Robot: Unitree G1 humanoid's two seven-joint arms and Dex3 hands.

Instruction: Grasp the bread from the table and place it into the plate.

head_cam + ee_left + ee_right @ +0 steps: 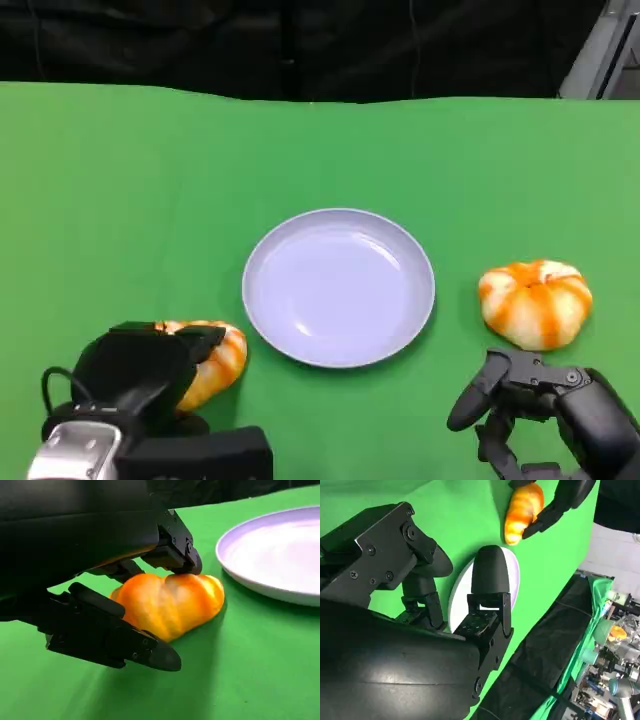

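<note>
An orange, ridged bread point(218, 360) lies on the green cloth left of the lavender plate point(340, 345). My left hand point(140, 372) covers its left part. In the left wrist view one finger point(175, 555) presses on top of the bread point(170, 605) and another finger point(115, 637) lies along its near side; the bread rests on the cloth beside the plate point(270, 590). My right hand point(545, 405) hovers at the lower right with fingers apart, holding nothing. The right wrist view shows the bread point(522, 507) between the left hand's fingers point(570, 495), beyond the plate point(516, 575).
A second round orange bread point(537, 303) sits right of the plate, just beyond my right hand. The green cloth point(150, 180) ends at a dark backdrop at the far edge. Lab equipment point(615, 680) stands past the table.
</note>
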